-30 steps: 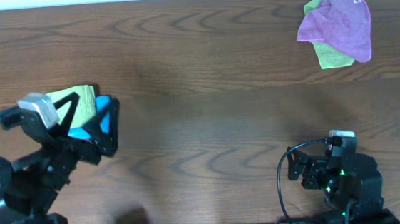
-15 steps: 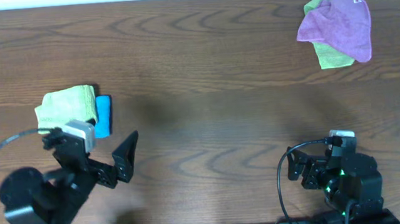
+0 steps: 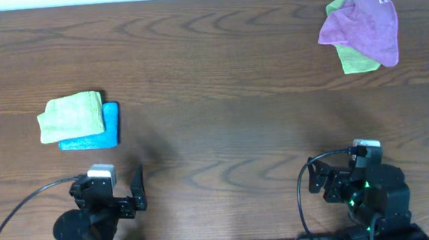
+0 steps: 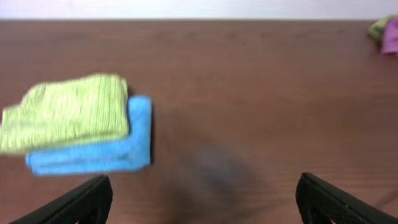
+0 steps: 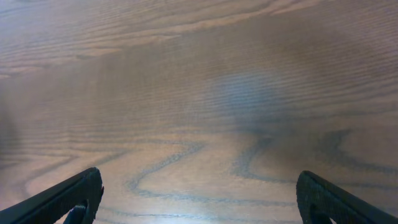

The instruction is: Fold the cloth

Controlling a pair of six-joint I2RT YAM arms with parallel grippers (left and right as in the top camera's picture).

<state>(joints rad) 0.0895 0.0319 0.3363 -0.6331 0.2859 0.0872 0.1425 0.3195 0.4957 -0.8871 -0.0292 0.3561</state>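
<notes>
— What's covered?
— The blue cloth (image 3: 112, 124) lies mostly under the folded green cloth (image 3: 71, 116); a second green cloth (image 3: 359, 62) hides beneath the purple cloth (image 3: 361, 28).
— Cut off?
— The left tool (image 4: 203, 183) and right tool (image 5: 199, 177), at their views' bottom edges.

Two green cloths (image 3: 71, 116) (image 3: 357, 61), one blue cloth (image 3: 112, 119), one purple cloth (image 3: 361, 28).

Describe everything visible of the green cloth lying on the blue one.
The green cloth is lime, plain and soft-looking, with a fine ribbed weave like microfibre. It is folded into a thick, roughly rectangular pad with uneven edges. It lies flat at the left of the table, on a folded blue cloth that shows along its right and near sides; its left end overhangs.
</notes>
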